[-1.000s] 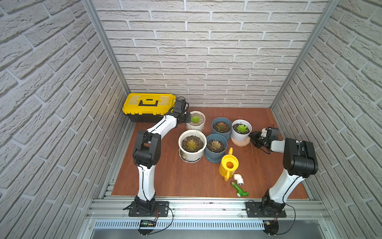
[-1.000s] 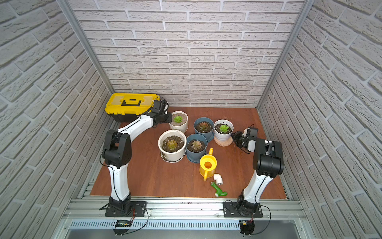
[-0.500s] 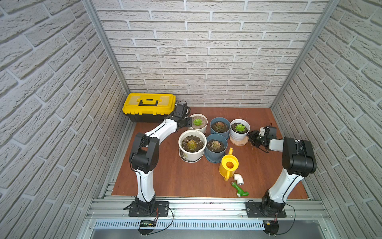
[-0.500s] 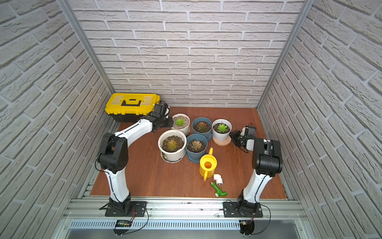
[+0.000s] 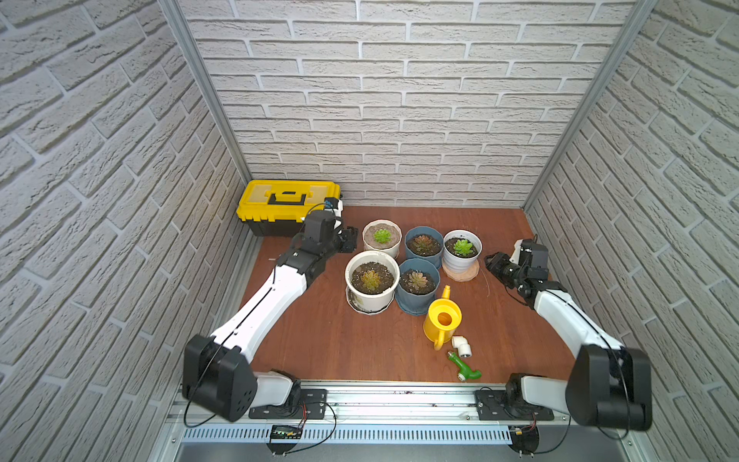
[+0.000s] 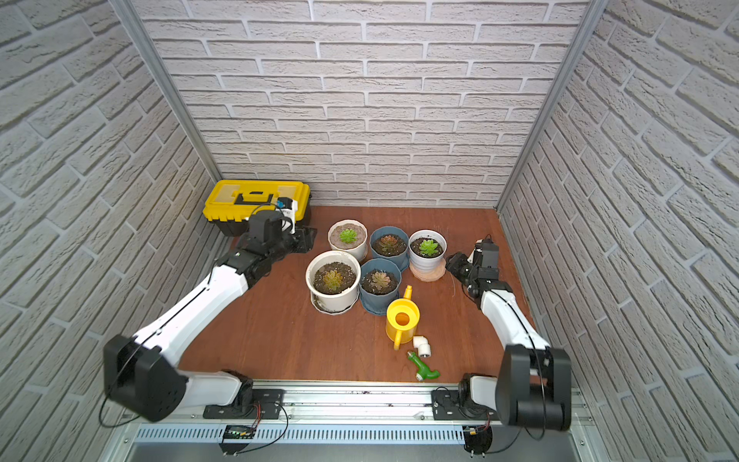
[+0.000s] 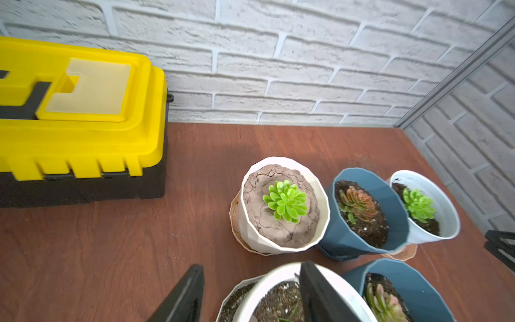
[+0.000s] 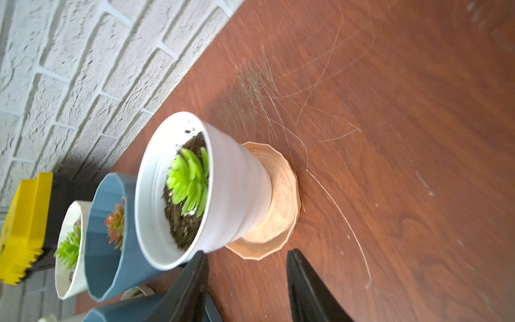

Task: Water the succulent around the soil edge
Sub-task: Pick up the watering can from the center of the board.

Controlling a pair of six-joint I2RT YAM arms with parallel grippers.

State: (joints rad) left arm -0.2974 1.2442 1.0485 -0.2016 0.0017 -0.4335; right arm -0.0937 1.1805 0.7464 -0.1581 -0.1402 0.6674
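Closest to my cameras, a green fitting (image 5: pixel 464 366) and a white elbow (image 5: pixel 462 346) lie on the table (image 5: pixel 320 340), just beside the yellow can (image 5: pixel 436 330). The can stands upright, well apart from both grippers. Beyond it, toward the robot's left, sits the wide pot (image 5: pixel 370 301). The soil edge (image 5: pixel 376 267), dark and flecked with pale grit, rings the succulent (image 5: pixel 371 279) just inside the rim. The near blue pot (image 5: pixel 416 302) stands just beside it, with the far blue pot (image 5: pixel 424 232) behind. On the right, a small white pot (image 5: pixel 460 264) rests on a peach saucer (image 5: pixel 464 276). My right gripper (image 5: pixel 490 262) hangs near it, jaws apart over bare wood, holding nothing. Farther back, my left gripper (image 5: pixel 351 240) sits between the ribbed pot (image 5: pixel 380 252) and the toolbox (image 5: pixel 288 204), jaws apart and empty. In its wrist view one finger (image 7: pixel 315 292) crosses the wide pot's rim, and I cannot tell whether it touches. The toolbox stands against the back wall.
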